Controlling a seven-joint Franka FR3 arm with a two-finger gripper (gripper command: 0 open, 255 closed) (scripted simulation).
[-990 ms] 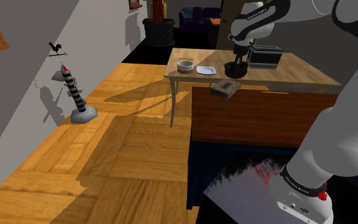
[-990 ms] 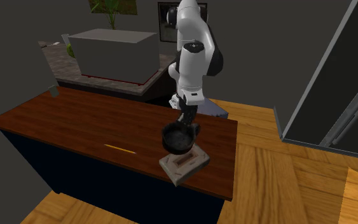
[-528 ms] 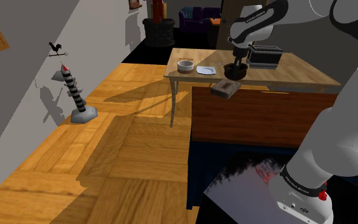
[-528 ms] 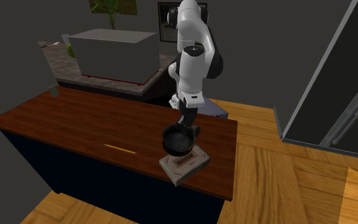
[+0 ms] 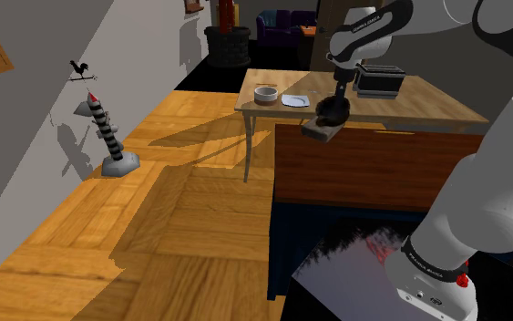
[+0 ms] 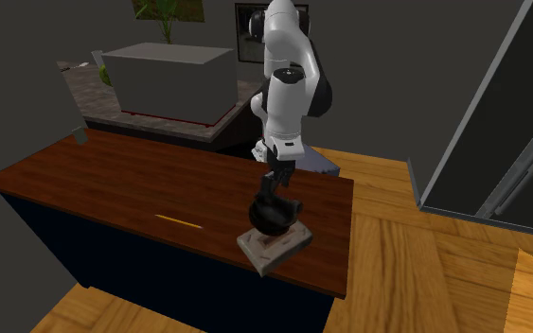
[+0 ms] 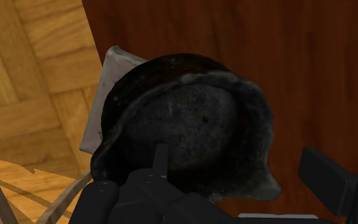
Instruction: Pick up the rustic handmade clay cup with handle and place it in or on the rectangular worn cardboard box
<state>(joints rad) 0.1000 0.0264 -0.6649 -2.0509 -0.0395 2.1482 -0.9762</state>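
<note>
A dark, rough cup (image 6: 275, 216) lies tilted on a flat worn box (image 6: 274, 242) at the brown counter's (image 6: 132, 189) near corner. In the shoulder view the cup (image 5: 333, 111) rests on the box (image 5: 321, 130), which overhangs the counter's edge. My gripper (image 6: 274, 180) hangs just above the cup with its fingers apart. In the wrist view the cup (image 7: 190, 133) sits just beyond the gripper (image 7: 215, 191), its mouth turned toward the camera. One finger (image 7: 330, 181) stands clear of it. The grey box (image 7: 107, 89) peeks out from under the cup.
A thin yellow stick (image 6: 177, 221) lies on the counter. A pale wooden table (image 5: 427, 105) beyond carries a bowl (image 5: 265, 94), a plate (image 5: 294, 100) and a dark appliance (image 5: 379, 80). A striped post (image 5: 107, 137) stands by the wall. A large grey box (image 6: 165, 80) sits behind the counter.
The fingers have opened and let go of the cup. The cup has dropped a little and tipped onto the box; the arm has barely moved.
</note>
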